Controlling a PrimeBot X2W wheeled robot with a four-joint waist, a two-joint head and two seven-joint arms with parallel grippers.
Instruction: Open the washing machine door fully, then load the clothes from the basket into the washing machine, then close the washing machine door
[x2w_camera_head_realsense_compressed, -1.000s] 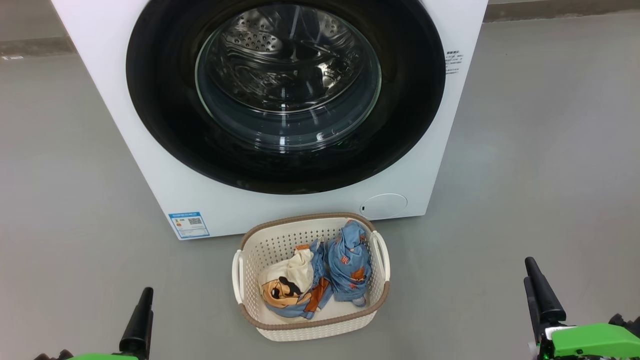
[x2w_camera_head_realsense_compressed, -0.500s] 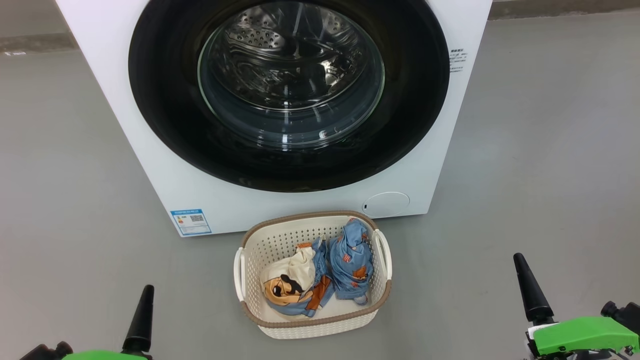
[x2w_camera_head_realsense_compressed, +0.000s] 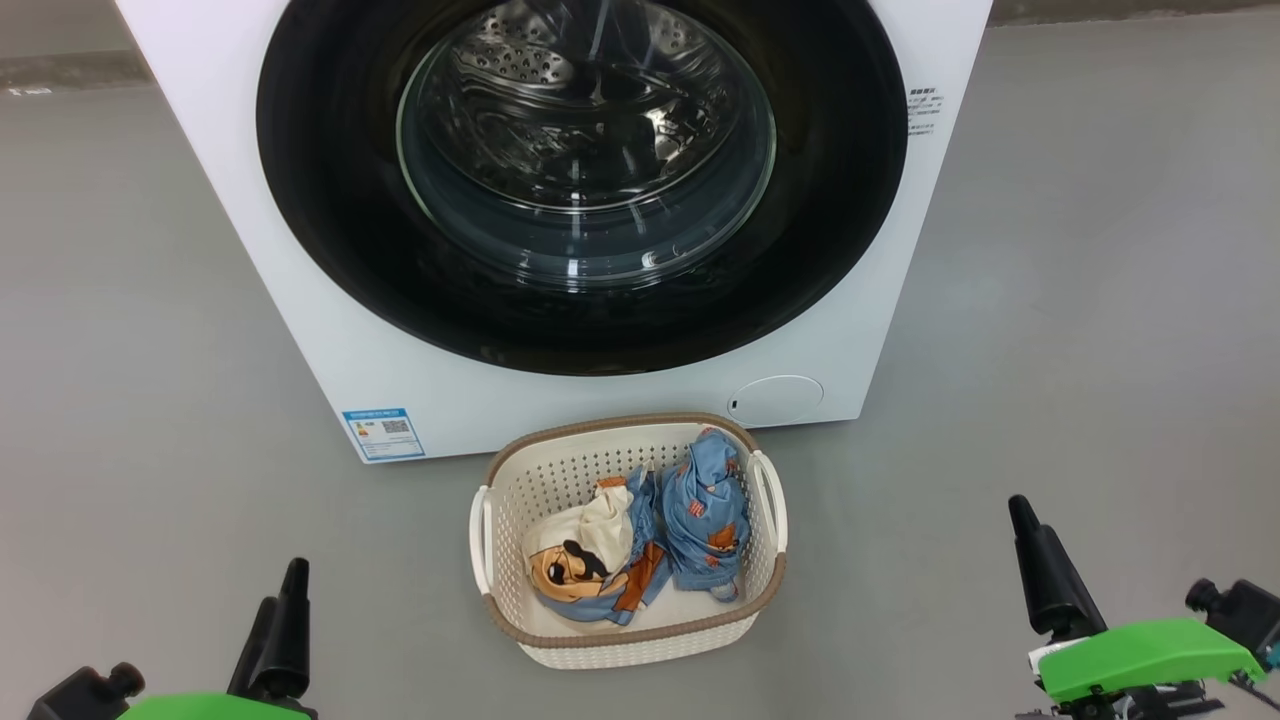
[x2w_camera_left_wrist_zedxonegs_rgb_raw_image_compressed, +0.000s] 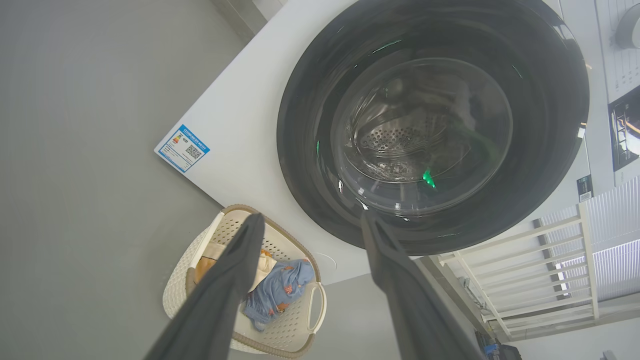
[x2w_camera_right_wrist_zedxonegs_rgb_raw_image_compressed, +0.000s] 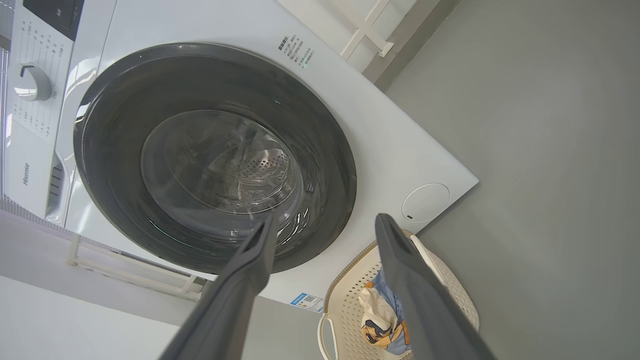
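Step in hand, as I judge it: opening the door. The washing machine door (x2w_camera_head_realsense_compressed: 585, 170) sits flush and shut in the front of the washing machine (x2w_camera_head_realsense_compressed: 330, 380). My left pincer (x2w_camera_left_wrist_zedxonegs_rgb_raw_image_compressed: 312, 216) and right pincer (x2w_camera_right_wrist_zedxonegs_rgb_raw_image_compressed: 326, 219) are both spread wide and hold nothing. Each hangs low on the near side, well apart from the door, one to the left and one to the right of the basket (x2w_camera_head_realsense_compressed: 630, 645).

Procedure I would follow:
1. Find the door's free edge. I cannot make out a handle or the hinge side from here, so I would confirm that before committing an arm.
2. Hook one finger behind the rim and pull along the door's arc until it swings fully clear.
3. Keep the sweeping arm above the basket, which stands on the floor (x2w_camera_head_realsense_compressed: 1050, 300) just in front of the machine, below the door.

Contents: the basket holds the clothes (x2w_camera_head_realsense_compressed: 640, 540), with blue printed pieces at right and a cream and orange piece at left. Through the glass, the drum (x2w_camera_head_realsense_compressed: 520, 65) looks empty.
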